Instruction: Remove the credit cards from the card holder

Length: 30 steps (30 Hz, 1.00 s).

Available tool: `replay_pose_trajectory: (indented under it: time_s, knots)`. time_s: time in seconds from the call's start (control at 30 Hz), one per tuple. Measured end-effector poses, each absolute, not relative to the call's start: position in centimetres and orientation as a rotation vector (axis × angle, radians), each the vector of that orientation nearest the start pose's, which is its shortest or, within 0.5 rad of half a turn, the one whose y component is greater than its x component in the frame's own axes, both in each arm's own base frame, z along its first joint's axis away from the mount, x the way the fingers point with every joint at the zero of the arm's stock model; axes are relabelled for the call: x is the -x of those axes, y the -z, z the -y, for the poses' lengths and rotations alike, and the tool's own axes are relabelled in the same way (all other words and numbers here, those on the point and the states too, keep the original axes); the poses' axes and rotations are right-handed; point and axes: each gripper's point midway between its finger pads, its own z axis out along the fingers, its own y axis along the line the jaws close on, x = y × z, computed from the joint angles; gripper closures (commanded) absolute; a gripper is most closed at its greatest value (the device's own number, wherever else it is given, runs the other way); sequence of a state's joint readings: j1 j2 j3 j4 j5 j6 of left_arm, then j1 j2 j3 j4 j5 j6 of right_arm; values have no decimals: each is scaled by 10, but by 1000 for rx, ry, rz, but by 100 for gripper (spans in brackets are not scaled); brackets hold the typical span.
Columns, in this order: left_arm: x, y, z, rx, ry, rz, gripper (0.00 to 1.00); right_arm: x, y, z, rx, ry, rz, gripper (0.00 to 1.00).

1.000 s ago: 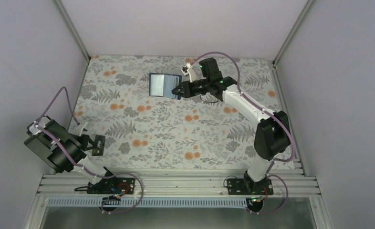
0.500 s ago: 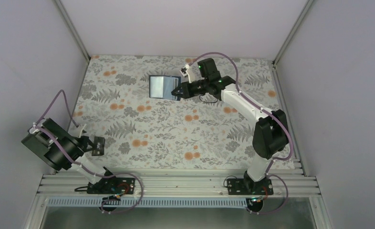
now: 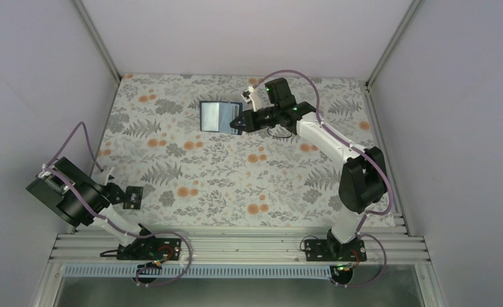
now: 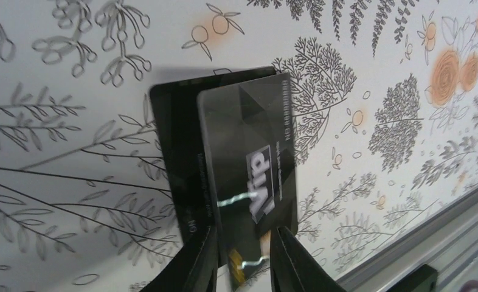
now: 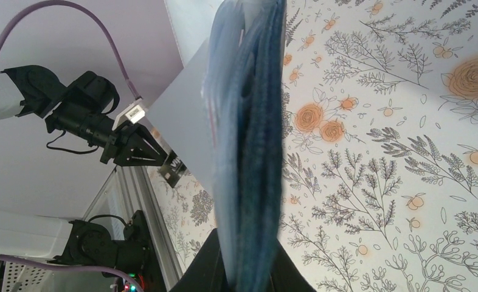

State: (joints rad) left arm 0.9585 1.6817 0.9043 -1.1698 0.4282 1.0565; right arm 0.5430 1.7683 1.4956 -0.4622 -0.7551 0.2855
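While the left tool [image 4: 245, 236] opens around the lower end of a black card [image 4: 249, 158], letting it go, its fingers are cut off by the bottom of the left wrist view and leave the part of the card between them in view. Big pale letters run sideways on the card, too blurred to read for sure. A line of tiny print along its 3 o'clock edge is unreadable. A darker rectangle sits behind the card toward 9 o'clock; cannot tell if it is a second card or a shadow. From above, this tool is just above the card, which lies on the 8 o'clock part of the flower-print worktop [image 3: 191, 166].

The right tool [image 5: 242, 263] is pressed onto the navy card holder [image 5: 252, 152]. The right wrist view shows the holder edge-on only, so its pockets and anything inside are hidden. From above, the holder is at 12 o'clock over the worktop, gripped at its 3 o'clock edge. Its face is washed out pale blue by glare, with no cards or writing to make out. It is held clear of the worktop.
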Motion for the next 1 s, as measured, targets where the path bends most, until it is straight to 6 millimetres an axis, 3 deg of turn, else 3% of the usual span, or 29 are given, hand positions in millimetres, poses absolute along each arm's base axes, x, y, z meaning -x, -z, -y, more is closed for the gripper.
replay_pose_trajectory:
  time_s: [0.43, 0.53, 0.67, 0.73, 0.87, 1.0]
  knots:
    - [-185, -48, -139, -23, 638, -2850, 53, -342, -231, -345, 726, -1281, -2285, 96]
    - [-197, -71, -141, -68, 619, -2781, 41, -340, -230, -348, 737, -1272, -2286, 96]
    - [-226, -124, -135, -206, 536, -2640, 17, -329, -231, -357, 780, -1281, -2276, 96]
    - [-248, -162, -115, -340, 478, -2536, 1, -321, -235, -362, 816, -1303, -2254, 96]
    - [-281, -234, -45, -631, 497, -2260, 0, -311, -254, -362, 863, -1321, -2189, 96]
    - [-283, -292, 33, -822, 683, -1988, 0, -301, -280, -357, 898, -1326, -2093, 96]
